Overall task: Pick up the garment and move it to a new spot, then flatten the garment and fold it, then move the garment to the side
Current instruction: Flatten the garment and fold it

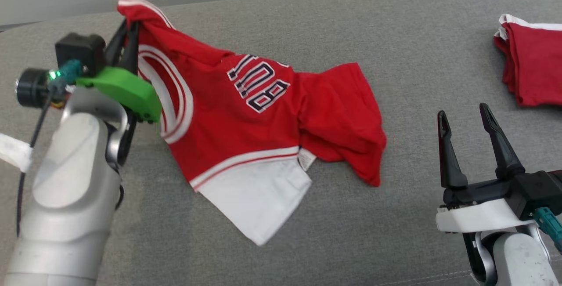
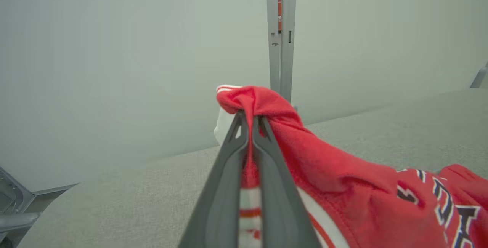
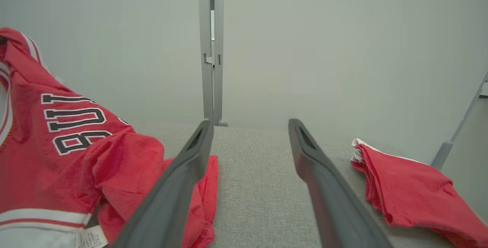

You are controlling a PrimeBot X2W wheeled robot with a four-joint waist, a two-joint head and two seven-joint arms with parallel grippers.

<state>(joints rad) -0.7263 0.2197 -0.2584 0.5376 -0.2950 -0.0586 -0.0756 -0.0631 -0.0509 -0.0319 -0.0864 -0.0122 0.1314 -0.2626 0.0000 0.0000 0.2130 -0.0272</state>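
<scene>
Over grey upholstery [image 1: 351,22], left end effector [image 2: 251,118] clamps the jersey [image 1: 246,123], its length trailing rightward; right end effector [image 1: 463,115] gapes empty.

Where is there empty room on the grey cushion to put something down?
Bare cushion lies between the red jersey and the folded red pile, beyond the open right gripper. More lies behind the jersey, along the far edge. The left is crowded: the left gripper pinches the jersey there.

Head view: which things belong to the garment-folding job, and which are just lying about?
In the job: crumpled red-and-white lettered jersey; left fingers, shut on its edge; open right fingers.
Lying about: folded red cloth pile at the right.
</scene>
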